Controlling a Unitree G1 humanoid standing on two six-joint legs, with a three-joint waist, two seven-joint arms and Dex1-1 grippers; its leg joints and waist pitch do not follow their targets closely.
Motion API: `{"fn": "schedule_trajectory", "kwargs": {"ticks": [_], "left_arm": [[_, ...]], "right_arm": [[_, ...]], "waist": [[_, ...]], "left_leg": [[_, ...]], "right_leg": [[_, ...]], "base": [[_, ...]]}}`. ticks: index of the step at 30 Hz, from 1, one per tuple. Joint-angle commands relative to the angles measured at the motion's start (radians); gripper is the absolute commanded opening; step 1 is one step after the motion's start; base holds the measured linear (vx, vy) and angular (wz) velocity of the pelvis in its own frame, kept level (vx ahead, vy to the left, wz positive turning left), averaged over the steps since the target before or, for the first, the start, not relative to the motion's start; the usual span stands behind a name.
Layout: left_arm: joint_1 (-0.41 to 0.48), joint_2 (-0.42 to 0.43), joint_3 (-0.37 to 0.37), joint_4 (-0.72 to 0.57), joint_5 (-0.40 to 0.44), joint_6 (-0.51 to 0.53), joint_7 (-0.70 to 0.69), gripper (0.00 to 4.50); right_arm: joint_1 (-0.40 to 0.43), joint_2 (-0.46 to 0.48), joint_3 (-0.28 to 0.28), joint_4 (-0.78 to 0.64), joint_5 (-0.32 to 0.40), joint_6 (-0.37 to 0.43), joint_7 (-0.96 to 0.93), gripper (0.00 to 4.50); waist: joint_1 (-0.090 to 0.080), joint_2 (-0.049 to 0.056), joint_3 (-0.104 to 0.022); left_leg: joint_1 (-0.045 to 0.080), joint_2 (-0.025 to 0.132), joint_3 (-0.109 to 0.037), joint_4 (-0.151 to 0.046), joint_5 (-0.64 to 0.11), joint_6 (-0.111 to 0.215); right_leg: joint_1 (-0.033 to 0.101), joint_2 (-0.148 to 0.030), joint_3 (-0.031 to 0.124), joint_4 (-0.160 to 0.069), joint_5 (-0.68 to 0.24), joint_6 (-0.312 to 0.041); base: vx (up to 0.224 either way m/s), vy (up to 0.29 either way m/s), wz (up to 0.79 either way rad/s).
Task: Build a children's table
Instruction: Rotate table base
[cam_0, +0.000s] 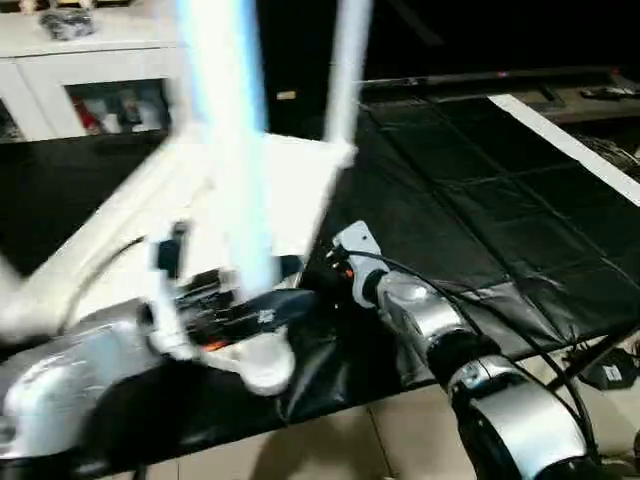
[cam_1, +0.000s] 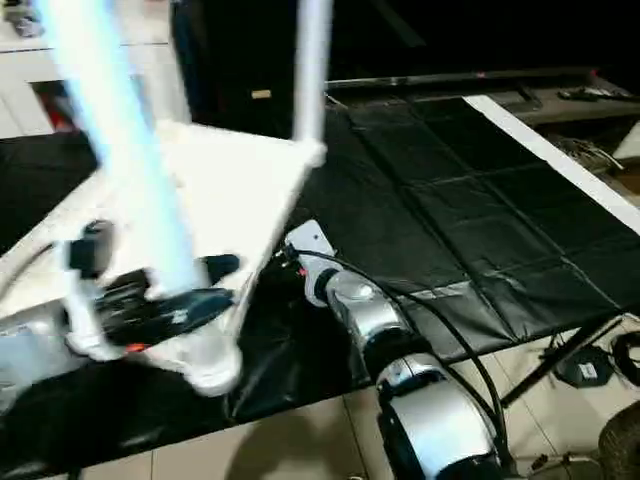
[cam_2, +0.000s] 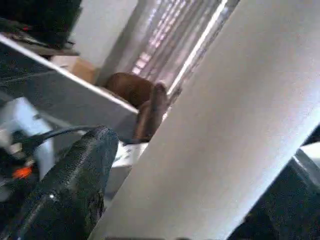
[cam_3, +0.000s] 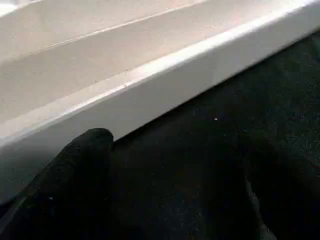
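Observation:
The white table top (cam_0: 290, 190) lies upside down on the black mat (cam_0: 480, 200). Two white tube legs stand up from it: a near one (cam_0: 235, 150) in the near corner socket (cam_0: 265, 365) and a far one (cam_0: 345, 70) at the far corner. My left gripper (cam_0: 240, 305) is shut on the near leg (cam_2: 215, 125) just above its socket, with one black finger (cam_2: 70, 195) against the tube. My right gripper (cam_3: 170, 150) is low over the mat beside the top's long edge (cam_3: 165, 85), open and holding nothing. Its fingertips are hard to see against the black mat in the eye views.
A white glass-door cabinet (cam_0: 90, 70) stands at the back left. A white strip (cam_0: 570, 145) runs along the mat's right side. Past the mat's near edge are tiled floor, a stand's dark struts (cam_0: 590, 360) and cables (cam_1: 625, 355).

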Motion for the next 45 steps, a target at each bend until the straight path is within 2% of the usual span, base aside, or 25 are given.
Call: {"fn": "schedule_trajectory", "kwargs": {"ticks": [1, 3, 4, 6, 9, 10, 11, 12, 15, 20, 25, 27, 28, 30, 31, 32, 34, 35, 37, 38, 39, 40, 41, 42, 45], "left_arm": [[-0.039, -0.037, -0.050, -0.034, -0.021, 0.011, 0.027, 4.49], [-0.076, -0.085, -0.071, 0.002, -0.007, 0.002, 0.060, 4.49], [-0.094, -0.102, -0.088, 0.024, 0.030, -0.021, 0.070, 4.49], [-0.112, -0.115, -0.108, 0.046, 0.070, -0.048, 0.081, 4.49], [-0.181, -0.153, -0.111, 0.157, 0.187, -0.151, 0.155, 4.49], [-0.191, -0.155, -0.109, 0.170, 0.201, -0.163, 0.165, 4.49], [-0.196, -0.155, -0.107, 0.176, 0.208, -0.169, 0.171, 4.49], [-0.205, -0.153, -0.103, 0.187, 0.220, -0.180, 0.177, 4.49], [-0.215, -0.134, -0.099, 0.201, 0.242, -0.193, 0.175, 4.49], [-0.183, -0.067, -0.085, 0.163, 0.239, -0.176, 0.129, 4.49], [-0.117, 0.065, -0.144, 0.105, 0.275, -0.154, 0.017, 4.49], [-0.106, 0.104, -0.175, 0.101, 0.319, -0.168, 0.004, 4.49], [-0.098, 0.138, -0.208, 0.102, 0.370, -0.201, -0.013, 4.49], [-0.088, 0.188, -0.259, 0.113, 0.455, -0.265, -0.035, 4.49], [-0.088, 0.188, -0.259, 0.113, 0.455, -0.265, -0.035, 4.49], [-0.078, 0.244, -0.310, 0.133, 0.526, -0.306, -0.057, 4.49], [-0.073, 0.270, -0.323, 0.145, 0.536, -0.302, -0.077, 4.49], [-0.071, 0.279, -0.324, 0.147, 0.535, -0.297, -0.085, 4.49], [-0.064, 0.312, -0.347, 0.158, 0.573, -0.320, -0.109, 4.49], [-0.064, 0.312, -0.347, 0.158, 0.573, -0.320, -0.110, 4.49], [-0.058, 0.330, -0.368, 0.173, 0.610, -0.351, -0.126, 4.49], [-0.058, 0.331, -0.369, 0.174, 0.611, -0.353, -0.127, 4.49], [-0.058, 0.333, -0.375, 0.183, 0.621, -0.365, -0.132, 4.49], [-0.062, 0.329, -0.386, 0.210, 0.641, -0.392, -0.134, 4.31], [-0.075, 0.314, -0.402, 0.259, 0.673, -0.437, -0.125, 4.09]], "right_arm": [[-0.030, 0.049, 0.014, 0.008, -0.016, -0.034, 0.034, 4.50], [-0.031, 0.046, 0.020, 0.021, -0.027, -0.046, 0.033, 4.50], [-0.032, 0.041, 0.020, 0.026, -0.029, -0.047, 0.028, 4.50], [-0.035, 0.036, 0.019, 0.034, -0.031, -0.049, 0.024, 4.50], [-0.046, 0.009, -0.011, 0.049, -0.022, -0.038, -0.009, 4.50], [-0.048, 0.005, -0.018, 0.055, -0.022, -0.039, -0.013, 4.50], [-0.048, 0.001, -0.024, 0.058, -0.020, -0.040, -0.012, 4.50], [-0.047, -0.007, -0.035, 0.060, -0.015, -0.044, -0.017, 4.50], [-0.042, -0.029, -0.062, 0.065, -0.004, -0.052, -0.016, 4.50], [-0.003, -0.095, -0.081, 0.043, 0.008, -0.083, 0.034, 4.50], [0.042, -0.160, -0.110, -0.015, 0.041, -0.119, 0.131, 4.50], [0.060, -0.183, -0.103, -0.049, 0.040, -0.145, 0.191, 4.50], [0.071, -0.200, -0.098, -0.077, 0.041, -0.133, 0.235, 4.50], [0.097, -0.230, -0.090, -0.142, 0.057, -0.109, 0.328, 4.50], [0.097, -0.230, -0.090, -0.142, 0.057, -0.109, 0.328, 4.50], [0.132, -0.271, -0.070, -0.218, 0.067, -0.114, 0.419, 4.50], [0.156, -0.306, -0.054, -0.268, 0.068, -0.112, 0.466, 4.50], [0.168, -0.321, -0.050, -0.292, 0.070, -0.105, 0.488, 4.50], [0.215, -0.364, -0.033, -0.388, 0.091, -0.060, 0.576, 4.50], [0.216, -0.364, -0.033, -0.388, 0.091, -0.059, 0.576, 4.50], [0.255, -0.393, -0.021, -0.473, 0.117, -0.015, 0.648, 4.50], [0.257, -0.395, -0.020, -0.478, 0.118, -0.012, 0.651, 4.50], [0.270, -0.404, -0.017, -0.509, 0.129, 0.008, 0.674, 4.50], [0.300, -0.426, -0.008, -0.583, 0.155, 0.055, 0.727, 4.50], [0.335, -0.458, 0.010, -0.681, 0.191, 0.110, 0.787, 4.50]], "waist": [[0.008, 0.025, -0.063], [0.009, 0.028, -0.062], [0.010, 0.027, -0.061], [0.009, 0.027, -0.058], [0.009, 0.027, -0.058], [0.012, 0.026, -0.059], [0.011, 0.026, -0.060], [0.012, 0.026, -0.059], [0.013, 0.029, -0.060], [0.016, 0.028, -0.059], [0.018, 0.027, -0.062], [0.019, 0.027, -0.060], [0.018, 0.026, -0.060], [0.021, 0.023, -0.057], [0.020, 0.024, -0.058], [0.023, 0.024, -0.056], [0.024, 0.024, -0.057], [0.029, 0.026, -0.060], [0.030, 0.025, -0.058], [0.033, 0.027, -0.057], [0.037, 0.028, -0.057], [0.039, 0.026, -0.056], [0.040, 0.030, -0.057], [0.041, 0.029, -0.056], [0.046, 0.028, -0.056]], "left_leg": [[-0.006, 0.008, 0.008, -0.064, -0.210, -0.020], [-0.003, 0.008, 0.009, -0.063, -0.215, -0.016], [-0.003, 0.007, 0.010, -0.063, -0.226, -0.016], [-0.002, 0.008, 0.007, -0.065, -0.257, -0.016], [0.002, 0.008, 0.008, -0.064, -0.267, -0.014], [0.002, 0.006, 0.008, -0.063, -0.259, -0.012], [-0.003, 0.007, 0.006, -0.065, -0.244, -0.013], [-0.001, 0.008, 0.007, -0.063, -0.245, -0.011], [-0.001, 0.009, 0.008, -0.062, -0.228, -0.006], [0.000, 0.008, 0.009, -0.061, -0.234, 0.000], [-0.003, 0.010, 0.010, -0.058, -0.208, 0.020], [-0.002, 0.011, 0.011, -0.058, -0.211, 0.025], [-0.002, 0.011, 0.011, -0.059, -0.215, 0.025], [-0.002, 0.012, 0.008, -0.062, -0.234, 0.037], [-0.003, 0.013, 0.009, -0.060, -0.229, 0.034], [-0.002, 0.011, 0.008, -0.061, -0.228, 0.037], [-0.004, 0.011, 0.010, -0.060, -0.220, 0.035], [0.001, 0.011, 0.012, -0.056, -0.208, 0.032], [-0.002, 0.010, 0.011, -0.059, -0.209, 0.030], [-0.002, 0.009, 0.010, -0.059, -0.214, 0.035], [0.000, 0.011, 0.010, -0.060, -0.233, 0.039], [0.000, 0.012, 0.010, -0.060, -0.240, 0.043], [-0.002, 0.011, 0.009, -0.060, -0.235, 0.036], [0.000, 0.010, 0.009, -0.061, -0.236, 0.038], [0.000, 0.010, 0.008, -0.061, -0.250, 0.041]], "right_leg": [[0.059, -0.060, 0.046, -0.064, -0.099, -0.228], [0.059, -0.060, 0.046, -0.066, -0.100, -0.232], [0.059, -0.059, 0.045, -0.068, -0.112, -0.231], [0.060, -0.062, 0.045, -0.073, -0.177, -0.213], [0.057, -0.061, 0.046, -0.079, -0.201, -0.202], [0.059, -0.061, 0.046, -0.079, -0.206, -0.195], [0.063, -0.064, 0.046, -0.077, -0.202, -0.193], [0.059, -0.064, 0.045, -0.078, -0.211, -0.192], [0.058, -0.063, 0.045, -0.076, -0.192, -0.205], [0.058, -0.061, 0.044, -0.074, -0.187, -0.210], [0.058, -0.062, 0.043, -0.071, -0.162, -0.227], [0.057, -0.060, 0.043, -0.073, -0.162, -0.228], [0.057, -0.062, 0.043, -0.072, -0.169, -0.229], [0.058, -0.062, 0.042, -0.079, -0.218, -0.204], [0.058, -0.063, 0.044, -0.077, -0.216, -0.204], [0.058, -0.061, 0.042, -0.083, -0.229, -0.201], [0.057, -0.061, 0.044, -0.078, -0.228, -0.193], [0.055, -0.062, 0.045, -0.080, -0.220, -0.197], [0.057, -0.059, 0.043, -0.080, -0.207, -0.209], [0.058, -0.057, 0.042, -0.082, -0.213, -0.204], [0.057, -0.059, 0.043, -0.084, -0.241, -0.192], [0.056, -0.058, 0.043, -0.087, -0.250, -0.187], [0.056, -0.060, 0.043, -0.084, -0.256, -0.188], [0.056, -0.058, 0.043, -0.090, -0.263, -0.184], [0.055, -0.058, 0.042, -0.093, -0.285, -0.170]], "base": [[0.000, 0.000, 0.00], [0.000, 0.000, 0.00], [0.000, 0.000, 0.00], [0.000, 0.000, 0.00], [0.000, 0.000, 0.00], [0.000, 0.000, 0.00], [0.000, 0.000, 0.00], [0.000, 0.000, 0.00], [0.000, 0.000, 0.00], [0.000, 0.000, 0.00], [0.000, 0.000, 0.00], [0.000, 0.000, 0.00], [0.000, 0.000, 0.00], [0.000, 0.000, 0.00], [0.000, 0.000, 0.00], [0.000, 0.000, 0.00], [0.000, 0.000, 0.00], [0.000, 0.000, 0.00], [0.000, 0.000, 0.00], [0.000, 0.000, 0.00], [0.000, 0.000, 0.00], [0.000, 0.000, 0.00], [0.000, 0.000, 0.00], [0.000, 0.000, 0.00], [0.000, 0.000, 0.00]]}}
